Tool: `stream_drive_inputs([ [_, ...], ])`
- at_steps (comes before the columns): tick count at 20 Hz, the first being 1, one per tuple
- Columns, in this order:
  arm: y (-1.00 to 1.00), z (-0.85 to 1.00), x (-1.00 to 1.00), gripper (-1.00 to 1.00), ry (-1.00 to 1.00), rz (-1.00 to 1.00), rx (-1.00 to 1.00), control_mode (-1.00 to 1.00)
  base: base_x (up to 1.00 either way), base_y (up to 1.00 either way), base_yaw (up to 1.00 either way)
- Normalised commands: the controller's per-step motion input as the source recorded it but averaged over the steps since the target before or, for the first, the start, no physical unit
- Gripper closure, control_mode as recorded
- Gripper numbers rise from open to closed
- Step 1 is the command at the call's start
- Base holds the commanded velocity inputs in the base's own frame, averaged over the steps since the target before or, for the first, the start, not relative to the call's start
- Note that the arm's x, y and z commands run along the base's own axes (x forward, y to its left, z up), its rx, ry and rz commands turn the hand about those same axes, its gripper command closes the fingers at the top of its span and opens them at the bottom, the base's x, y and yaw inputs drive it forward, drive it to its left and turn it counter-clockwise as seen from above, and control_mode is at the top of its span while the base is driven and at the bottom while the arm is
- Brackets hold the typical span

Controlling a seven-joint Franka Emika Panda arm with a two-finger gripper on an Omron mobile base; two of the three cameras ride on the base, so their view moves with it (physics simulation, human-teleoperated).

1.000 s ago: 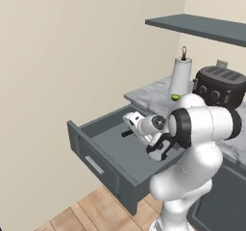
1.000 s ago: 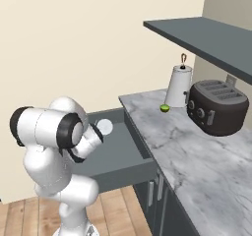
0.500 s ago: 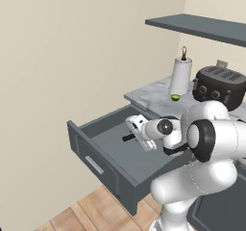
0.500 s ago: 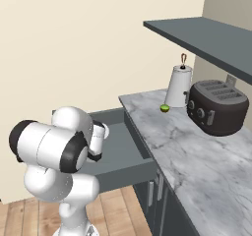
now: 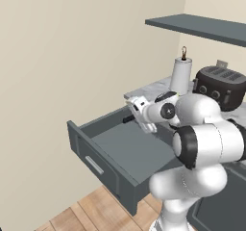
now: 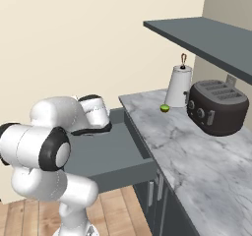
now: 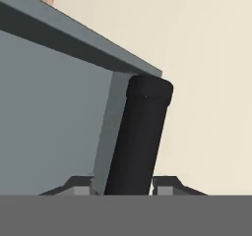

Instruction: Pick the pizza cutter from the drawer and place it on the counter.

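Pizza cutter: one. Its black handle (image 7: 138,141) stands between the two finger tips in the hand view; in the left base view the handle end (image 5: 128,119) sticks out from the gripper (image 5: 140,114), above the back part of the drawer. The disc blade is hidden by the hand.
Jaws: nearly closed, with the handle between them; they appear to hold it.
Drawer: one, pulled fully open (image 5: 120,148), with the silver bar handle (image 5: 94,165) on its front. Its floor looks bare.
Counter: one marble top (image 6: 197,156), just beside the drawer on its right.
Other things: one white paper towel holder (image 6: 178,86), one small green ball (image 6: 165,108), one dark toaster (image 6: 216,107), one wall shelf (image 6: 206,38).
Risk 1: the hold is near one end of the thin handle, so the heavy blade may swing or slip out during a fast swing.
Risk 2: the cutter may hit the drawer wall or counter edge if the lift is too low.
Risk 3: a landing too near the ball may push it away.
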Motion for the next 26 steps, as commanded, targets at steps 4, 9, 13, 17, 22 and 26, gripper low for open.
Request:
stream_drive_inputs([
  [4, -0.51, 1.0, 0.0, 1.0, -0.09, -0.04, 0.09, -1.0, 0.0, 0.0, 0.0],
  [9, -0.91, 1.0, -0.33, 1.0, 0.0, -0.14, 0.23, -1.0, 0.0, 0.0, 0.0],
  [13, -0.99, 0.98, -0.65, 1.0, 0.17, -0.31, 0.23, -1.0, 0.0, 0.0, 0.0],
  [17, -1.0, 0.68, -0.58, 1.0, 0.23, -0.4, 0.16, -1.0, 0.0, 0.0, 0.0],
  [22, -1.0, 0.64, -0.14, 1.0, 0.45, -0.31, 0.12, -1.0, 0.0, 0.0, 0.0],
  [26, -0.98, 0.31, 0.0, 1.0, 0.74, -0.17, 0.15, -1.0, 0.0, 0.0, 0.0],
])
